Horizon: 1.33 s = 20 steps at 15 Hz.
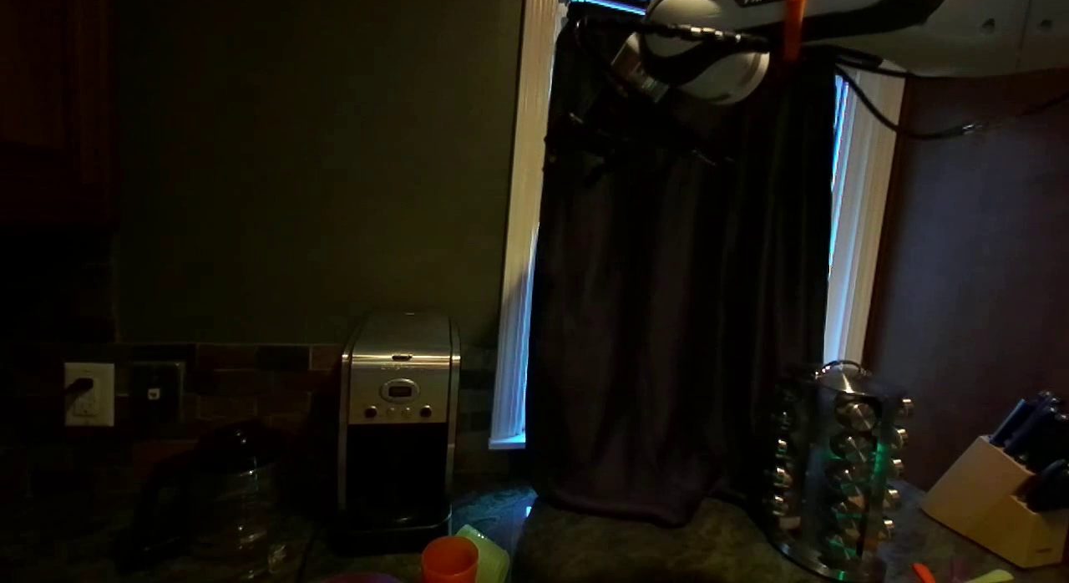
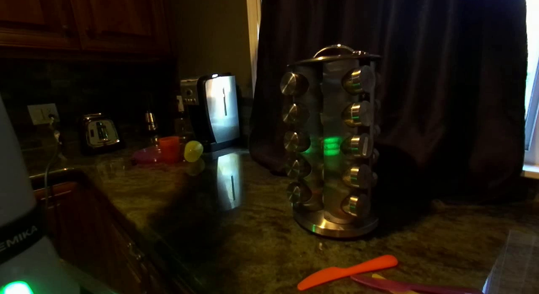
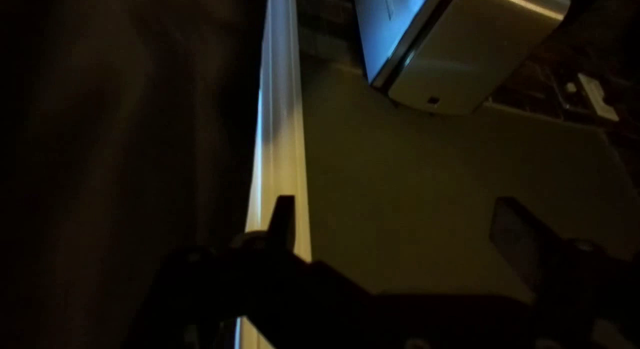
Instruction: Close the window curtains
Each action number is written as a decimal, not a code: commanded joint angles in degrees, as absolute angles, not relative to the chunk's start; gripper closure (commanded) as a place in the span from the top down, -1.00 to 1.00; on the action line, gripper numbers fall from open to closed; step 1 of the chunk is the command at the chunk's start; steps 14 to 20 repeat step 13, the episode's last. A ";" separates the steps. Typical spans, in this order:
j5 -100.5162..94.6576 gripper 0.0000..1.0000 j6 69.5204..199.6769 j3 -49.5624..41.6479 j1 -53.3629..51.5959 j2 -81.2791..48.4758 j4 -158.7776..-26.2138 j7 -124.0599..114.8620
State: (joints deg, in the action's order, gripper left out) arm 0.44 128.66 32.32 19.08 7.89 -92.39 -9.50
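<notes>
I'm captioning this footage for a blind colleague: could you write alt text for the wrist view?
An open, empty gripper, in dark silhouette, juts up from the bottom edge, overlapping a white window frame and a dim wall. A dark curtain fills the left side; a steel coffee machine shows at the top, right of center.

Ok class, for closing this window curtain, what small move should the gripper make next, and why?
Probably back the gripper a little away from the curtain, jaws open. It already covers most of the window, leaving slim bright strips at both sides, and the wrist view shows mostly wall and none of the curtain between the spread jaws, so nothing seems to need releasing first.
</notes>
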 commanded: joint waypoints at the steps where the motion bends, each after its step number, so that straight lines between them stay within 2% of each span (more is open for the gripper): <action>1: 6.21 1.00 114.06 26.93 20.07 19.50 -98.67 -7.04; 4: 5.34 1.00 99.86 22.62 19.97 25.34 -100.18 -7.78; 5: 1.23 1.00 95.00 15.88 11.92 25.39 -99.99 -10.66; 7: 2.52 1.00 86.29 12.49 9.70 27.04 -99.84 -12.55; 8: 0.45 1.00 90.82 12.86 8.30 23.95 -97.40 -11.82; 11: 0.10 1.00 89.79 10.46 5.94 24.54 -97.21 -11.56; 20: -0.17 1.00 90.02 10.65 5.51 23.76 -97.21 -11.83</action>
